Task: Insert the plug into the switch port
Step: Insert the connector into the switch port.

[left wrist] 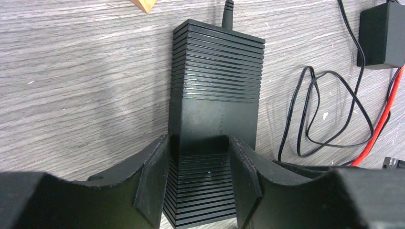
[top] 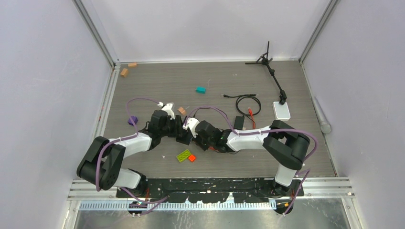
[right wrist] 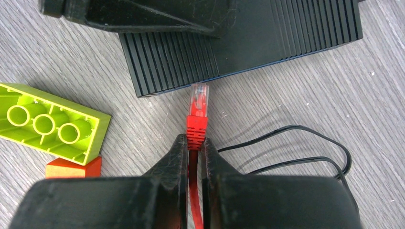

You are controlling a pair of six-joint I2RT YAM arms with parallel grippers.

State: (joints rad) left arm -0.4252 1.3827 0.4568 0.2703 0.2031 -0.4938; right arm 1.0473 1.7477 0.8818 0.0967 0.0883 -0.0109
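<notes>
Plug [right wrist: 198, 102] tip at the switch [right wrist: 248, 43] edge, two touching toy bricks [right wrist: 50, 121] nearby

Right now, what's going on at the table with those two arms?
The left claw is part open around the black ribbed switch, which lies flat on the table. The right claw is shut on the red cable just behind the plug. It points the plug's clear tip at the edge of the switch. The tip sits right at that edge and does not look seated in a port yet, so insertion is not yet done.
</notes>
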